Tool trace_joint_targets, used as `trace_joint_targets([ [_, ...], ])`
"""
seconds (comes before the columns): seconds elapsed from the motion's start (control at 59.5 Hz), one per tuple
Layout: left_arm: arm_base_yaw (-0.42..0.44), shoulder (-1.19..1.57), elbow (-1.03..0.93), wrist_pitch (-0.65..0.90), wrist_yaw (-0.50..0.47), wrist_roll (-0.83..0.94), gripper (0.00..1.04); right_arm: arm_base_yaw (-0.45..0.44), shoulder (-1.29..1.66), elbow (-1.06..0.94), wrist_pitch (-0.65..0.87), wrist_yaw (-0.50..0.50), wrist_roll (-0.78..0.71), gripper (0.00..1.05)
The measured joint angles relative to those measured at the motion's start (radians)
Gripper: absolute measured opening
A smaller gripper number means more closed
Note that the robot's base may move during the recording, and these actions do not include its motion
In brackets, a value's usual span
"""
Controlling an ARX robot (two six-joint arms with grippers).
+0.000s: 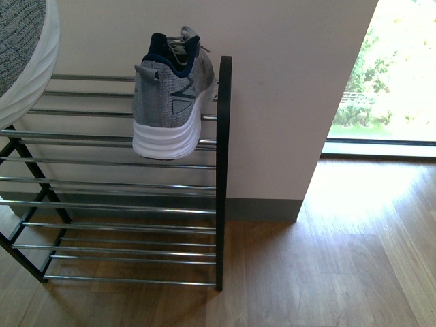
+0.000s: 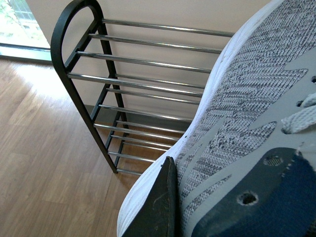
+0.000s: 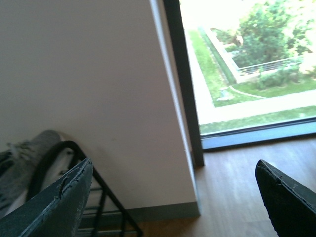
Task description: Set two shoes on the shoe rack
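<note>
While the shoe rack stands against the wall, one shoe is already set at the right end of its upper shelf, with the heel overhanging the front rod. The second shoe is held in the air toward the rack's left end, clear of the rods. It is clamped by the left gripper, of which only one finger is seen. The right gripper is empty, jaws wide apart. The second placing is judged to be in hand. Lowering sole-down onto the free rods left of the first shoe is called for before release.
</note>
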Motion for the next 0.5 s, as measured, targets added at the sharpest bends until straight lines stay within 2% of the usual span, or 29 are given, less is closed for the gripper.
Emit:
trace_joint_targets([
  [0.067,0.000,0.000,0.000,0.000,0.000,0.000,0.02,-0.039,-0.015,-0.039,0.017,0.008,-0.016,0.96],
  [0.185,0.000,0.000,0.000,0.000,0.000,0.000,0.02,-0.051,-0.015,-0.045,0.023,-0.004,-0.029,0.95],
  [0.235,0.000,0.000,0.000,0.000,0.001,0.000,0.02,-0.057,-0.022,-0.066,0.077,-0.103,-0.079,0.88],
  [0.286,0.000,0.000,0.000,0.000,0.000,0.000,0.02,-0.049,-0.044,-0.101,0.106,-0.153,-0.137,0.79],
  [0.504,0.000,0.000,0.000,0.000,0.000,0.000,0.02,0.013,-0.148,-0.232,0.118,-0.109,-0.205,0.46],
])
